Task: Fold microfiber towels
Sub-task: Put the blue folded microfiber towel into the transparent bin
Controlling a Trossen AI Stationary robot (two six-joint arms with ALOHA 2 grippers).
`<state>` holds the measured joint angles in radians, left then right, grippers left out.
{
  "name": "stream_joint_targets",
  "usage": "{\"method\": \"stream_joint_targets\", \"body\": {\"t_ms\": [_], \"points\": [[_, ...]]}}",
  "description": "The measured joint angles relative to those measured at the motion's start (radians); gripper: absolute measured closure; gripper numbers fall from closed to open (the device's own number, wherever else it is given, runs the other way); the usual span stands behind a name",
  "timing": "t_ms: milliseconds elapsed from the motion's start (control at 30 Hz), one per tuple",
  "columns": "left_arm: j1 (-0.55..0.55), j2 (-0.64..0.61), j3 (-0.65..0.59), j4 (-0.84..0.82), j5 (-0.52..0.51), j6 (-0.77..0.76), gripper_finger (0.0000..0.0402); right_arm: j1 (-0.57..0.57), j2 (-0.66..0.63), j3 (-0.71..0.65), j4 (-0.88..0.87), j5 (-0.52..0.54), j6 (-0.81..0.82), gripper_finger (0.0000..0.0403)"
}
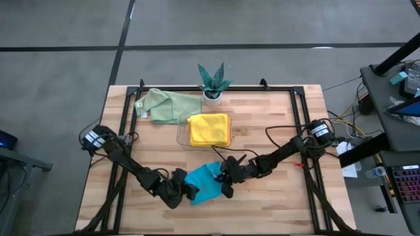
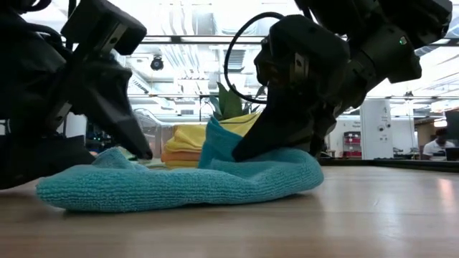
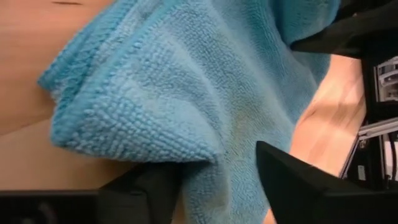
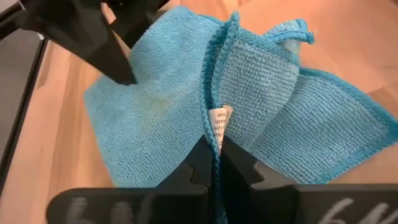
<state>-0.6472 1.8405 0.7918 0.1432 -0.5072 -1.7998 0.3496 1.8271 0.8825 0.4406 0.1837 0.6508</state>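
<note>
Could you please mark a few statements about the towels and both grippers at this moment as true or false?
1. The right gripper is shut on the teal towel. True.
2. The left gripper is clamped shut on the towel. False: its fingers stand open over the cloth.
3. A yellow towel lies in the clear tray. True.
4. The pale green towel lies at the table's front edge. False: it lies at the back, beside the potted plant.
</note>
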Motion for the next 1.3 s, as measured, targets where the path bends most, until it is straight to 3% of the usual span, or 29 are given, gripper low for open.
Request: {"method": "stream_joint_targets", "body": {"t_ms": [233, 300, 433, 567, 833, 1033, 1300], "points": [[0.0, 0.001, 0.014, 0.002, 0.001, 0.084, 0.0364, 0.0, 0.0, 0.006, 0.006, 0.0, -0.005, 0.0394], [0.0, 0.002, 0.022, -0.001, 0.001, 0.108, 0.039, 0.0, 0.0, 0.007, 0.007, 0.0, -0.015, 0.0394], [0.002, -0.015, 0.03, -0.002, -0.004, 0.17, 0.0397, 0.003, -0.004, 0.007, 0.005, -0.001, -0.021, 0.0394], [0.007, -0.066, 0.029, -0.017, -0.071, 0.234, 0.0399, 0.013, -0.027, 0.007, 0.007, -0.003, -0.032, 0.0394], [0.045, -0.25, 0.031, -0.152, -0.108, 0.376, 0.04, -0.002, -0.15, 0.006, -0.023, 0.0, -0.084, 0.0394], [0.119, -0.431, 0.031, -0.215, -0.159, 0.615, 0.0401, -0.071, -0.292, 0.006, -0.085, 0.052, -0.188, 0.0394], [0.321, -0.601, 0.02, -0.231, -0.143, 0.985, 0.0401, -0.204, -0.436, 0.006, -0.169, 0.083, -0.291, 0.0394]]}}
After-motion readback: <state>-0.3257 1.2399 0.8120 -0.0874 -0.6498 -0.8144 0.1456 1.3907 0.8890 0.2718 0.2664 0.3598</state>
